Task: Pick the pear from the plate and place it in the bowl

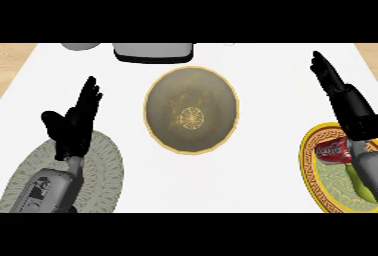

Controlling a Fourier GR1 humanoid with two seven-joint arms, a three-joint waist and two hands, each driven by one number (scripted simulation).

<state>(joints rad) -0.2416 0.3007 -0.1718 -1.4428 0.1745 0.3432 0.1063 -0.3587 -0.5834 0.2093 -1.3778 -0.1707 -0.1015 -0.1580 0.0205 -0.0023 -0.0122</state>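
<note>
Head view shows us at the very start, with the pear (359,186) not yet grasped; it lies on the gold-rimmed plate (313,175) at the desk's right edge, beside a red can (334,151) and partly hidden by our right forearm. Our right hand (341,95) hangs beyond the plate, fingers straight and holding nothing; our left hand (76,122) rests open over a grey patterned mat (103,165). The bowl (191,110) sits mid-desk with nothing in it. Next, we judge, the right hand must draw back, drop over the pear and curl round it without nudging the can.
</note>
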